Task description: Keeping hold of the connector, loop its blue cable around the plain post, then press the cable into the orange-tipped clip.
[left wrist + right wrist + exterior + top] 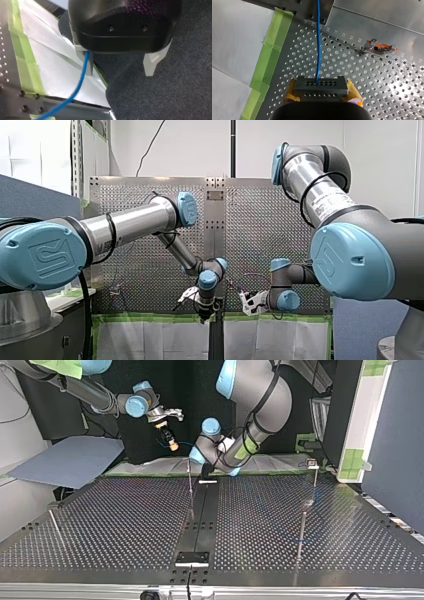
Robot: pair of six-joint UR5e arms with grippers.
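In the right wrist view my right gripper (321,96) has its yellow pads shut on a grey perforated connector (320,86). The blue cable (318,45) runs from the connector straight ahead over the perforated table. An orange-tipped clip (379,47) sits on the table ahead of it, off to one side. In the left wrist view my left gripper (120,71) hangs open off the table's edge, over grey carpet. The blue cable (80,85) passes close by one pale finger (87,65). In the top view both grippers hover at the table's far edge, right (172,444) and left (206,472).
Thin upright posts stand on the table in the top view: one near the middle (190,490), two at the view's right (302,532) (315,482), a leaning one at its left (56,527). Green tape (270,50) and white sheeting line the table's edge.
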